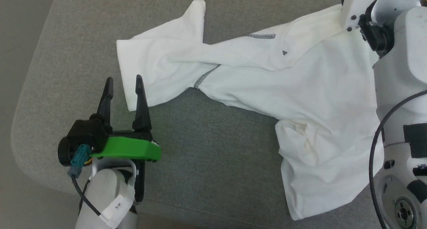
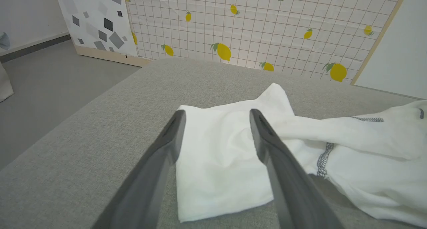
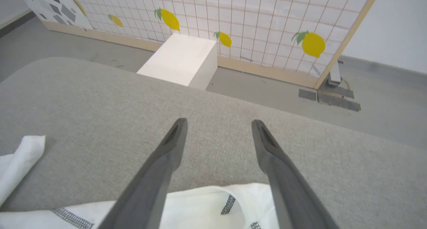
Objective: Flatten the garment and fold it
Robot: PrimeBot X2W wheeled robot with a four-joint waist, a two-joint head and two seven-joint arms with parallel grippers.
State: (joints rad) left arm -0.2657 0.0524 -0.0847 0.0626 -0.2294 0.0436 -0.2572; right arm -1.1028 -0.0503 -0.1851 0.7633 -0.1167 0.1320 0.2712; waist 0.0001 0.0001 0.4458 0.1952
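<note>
The white garment (image 1: 300, 89) lies crumpled across the grey cushioned surface (image 1: 200, 155), one sleeve stretched to the left and dark zigzag stitching (image 1: 262, 36) showing. My left gripper (image 1: 123, 79) is open at the lower left, its fingertips astride the corner of the sleeve end. In the left wrist view the left gripper (image 2: 217, 112) holds nothing, with the flat sleeve end (image 2: 220, 162) below and between the fingers. My right gripper (image 3: 218, 122) is open and hangs past the garment's far edge (image 3: 213, 202), over bare cushion. The pale right arm (image 1: 397, 72) covers the garment's right side.
The cushion's rounded corner (image 1: 23, 139) and left edge drop to the grey floor (image 1: 16, 39). Beyond the far edge stand a rigid white box (image 3: 181, 59) on the floor and a lemon-print screen (image 2: 250, 22). Bare cushion lies in front of the garment.
</note>
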